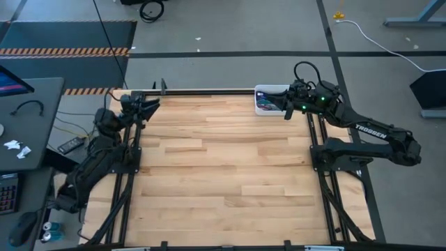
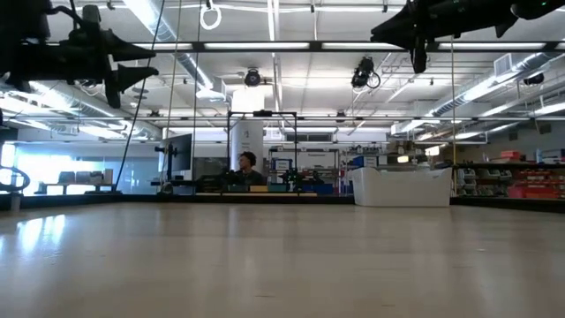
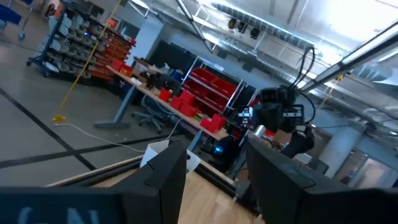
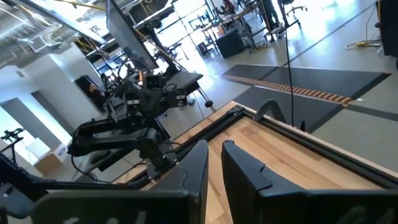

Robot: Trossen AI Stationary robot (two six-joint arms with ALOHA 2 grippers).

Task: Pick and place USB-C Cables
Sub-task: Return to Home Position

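Note:
The white rectangular bin stands at the table's far edge, right of centre; it is also in the low view. Small coloured cable bundles lie inside it, too small to tell apart, and its wall hides them in the low view. My right gripper hangs high over the bin's right end, its fingers almost together with nothing between them. My left gripper is raised at the table's far left corner, open and empty.
Black frame rails run along the table's far edge and both sides. A desk with a keyboard and small items stands left of the table. A person sits far behind the table. Bare wood lies between the arms.

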